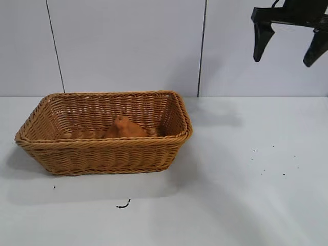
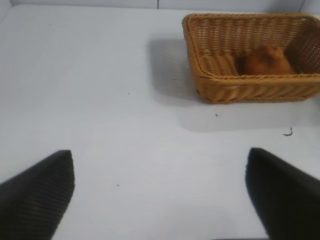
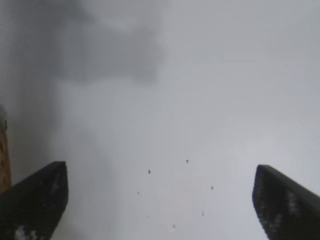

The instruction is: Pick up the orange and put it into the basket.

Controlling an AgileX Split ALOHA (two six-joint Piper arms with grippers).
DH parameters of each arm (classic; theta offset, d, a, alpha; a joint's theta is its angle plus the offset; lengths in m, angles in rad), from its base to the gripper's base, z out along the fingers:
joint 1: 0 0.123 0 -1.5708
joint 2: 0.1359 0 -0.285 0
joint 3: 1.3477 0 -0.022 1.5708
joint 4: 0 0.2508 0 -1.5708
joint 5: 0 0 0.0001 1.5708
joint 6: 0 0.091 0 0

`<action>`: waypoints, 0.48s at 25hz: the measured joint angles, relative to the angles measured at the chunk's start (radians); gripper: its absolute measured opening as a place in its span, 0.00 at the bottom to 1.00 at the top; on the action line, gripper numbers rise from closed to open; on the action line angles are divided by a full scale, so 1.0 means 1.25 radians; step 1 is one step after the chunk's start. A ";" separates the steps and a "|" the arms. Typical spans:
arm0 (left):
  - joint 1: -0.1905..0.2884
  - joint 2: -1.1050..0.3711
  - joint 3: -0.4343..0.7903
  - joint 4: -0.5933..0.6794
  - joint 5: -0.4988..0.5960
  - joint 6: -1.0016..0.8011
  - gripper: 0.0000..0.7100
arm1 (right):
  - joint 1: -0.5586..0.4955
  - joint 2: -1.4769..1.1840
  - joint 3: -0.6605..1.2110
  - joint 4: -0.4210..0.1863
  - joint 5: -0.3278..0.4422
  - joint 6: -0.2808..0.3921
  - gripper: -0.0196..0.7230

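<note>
Orange [image 1: 124,128] lies inside basket [image 1: 102,154]; right end effector [image 1: 288,48] spread wide above.

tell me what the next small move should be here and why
Probably just draw the right gripper back to rest. The orange already lies inside the basket, and that gripper hangs open and empty, high above the table to the basket's right. The left gripper is open too, off to the side.

Orange [image 1: 124,128] half behind basket [image 1: 102,154] rim
</note>
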 joint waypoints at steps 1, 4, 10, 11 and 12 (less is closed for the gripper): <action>0.000 0.000 0.000 0.000 0.000 0.000 0.94 | 0.000 -0.046 0.052 0.000 0.000 -0.004 0.96; 0.000 0.000 0.000 0.000 0.000 0.000 0.94 | 0.000 -0.177 0.186 0.000 0.000 -0.016 0.96; 0.000 0.000 0.000 0.000 0.000 0.000 0.94 | 0.000 -0.428 0.424 0.000 -0.012 -0.028 0.96; 0.000 0.000 0.000 0.000 0.000 0.000 0.94 | 0.000 -0.475 0.466 0.000 -0.028 -0.029 0.96; 0.000 0.000 0.000 0.000 0.000 0.000 0.94 | 0.000 -0.524 0.506 0.000 -0.043 -0.030 0.96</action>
